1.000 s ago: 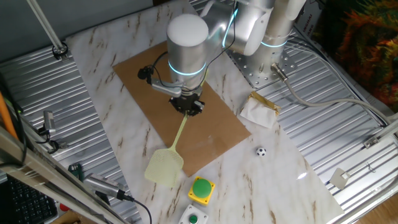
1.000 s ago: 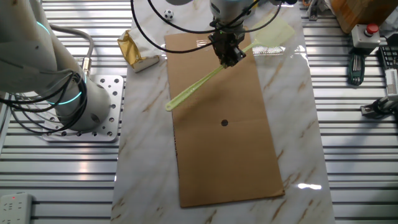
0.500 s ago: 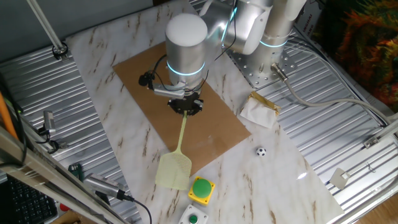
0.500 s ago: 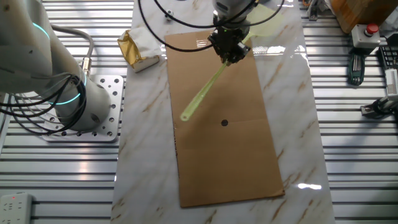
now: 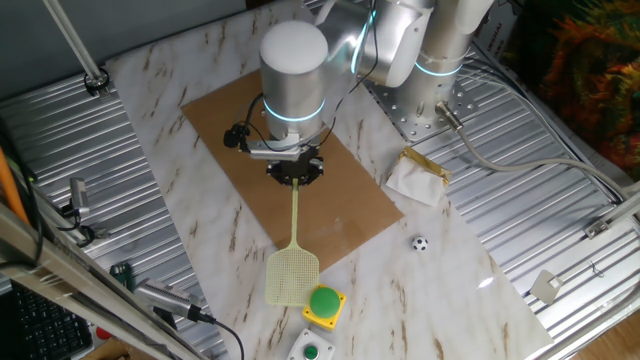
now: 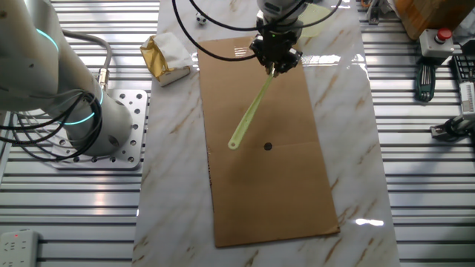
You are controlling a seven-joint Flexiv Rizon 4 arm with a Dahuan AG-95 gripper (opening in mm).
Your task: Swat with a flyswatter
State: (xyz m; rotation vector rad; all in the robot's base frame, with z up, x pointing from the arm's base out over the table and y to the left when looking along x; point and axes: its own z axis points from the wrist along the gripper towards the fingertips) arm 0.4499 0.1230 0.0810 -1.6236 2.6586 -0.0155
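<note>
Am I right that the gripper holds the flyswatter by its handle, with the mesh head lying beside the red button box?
Not quite. The gripper does hold the flyswatter by its handle, but the button box beside the mesh head is yellow with a green button, not red. The fixed view from the button side shows this.

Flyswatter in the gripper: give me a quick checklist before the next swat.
1. Gripper shut on the pale yellow-green plastic flyswatter: ok.
2. Mesh head beyond the brown cardboard sheet, over the marble tabletop: ok.
3. Clearance from the yellow box with the green button: not ok, head looks right beside it.
4. Small black-and-white ball out of the path: ok.
5. Head height above table: cannot tell.
</note>
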